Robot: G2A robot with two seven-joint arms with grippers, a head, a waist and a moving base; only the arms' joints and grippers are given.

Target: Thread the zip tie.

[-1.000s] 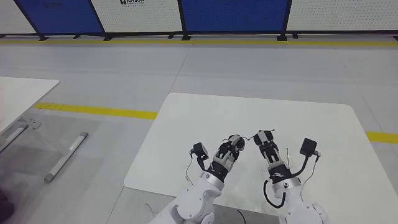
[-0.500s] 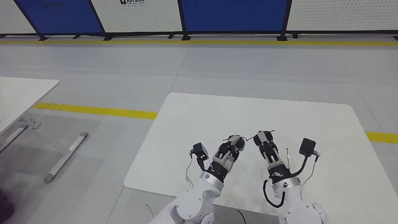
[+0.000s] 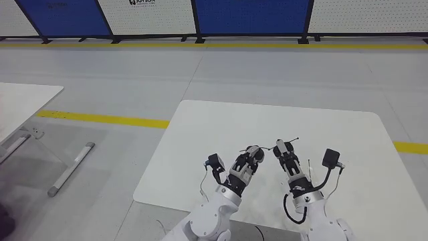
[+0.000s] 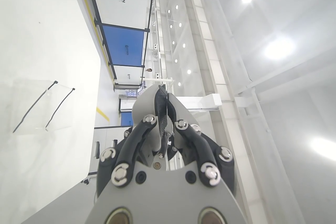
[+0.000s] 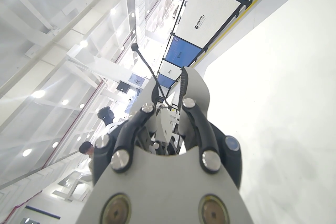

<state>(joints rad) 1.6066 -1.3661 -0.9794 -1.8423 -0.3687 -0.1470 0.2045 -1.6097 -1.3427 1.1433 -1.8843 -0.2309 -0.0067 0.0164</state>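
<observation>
Your hall, bright overhead
Blue and white panels (image 3: 253, 3) stand behind your grey floor (image 3: 134, 80), crossed by a yellow line (image 3: 100, 118).

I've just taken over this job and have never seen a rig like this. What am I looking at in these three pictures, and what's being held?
It is a two-armed robot at a white table. The wide picture looks down from above its arms; the other two come from a camera on each wrist. The left end effector is shut; whether it pinches anything is hidden. A black zip tie sticks up out of the right end effector. On the table, a clear holder has two spare zip ties.
</observation>
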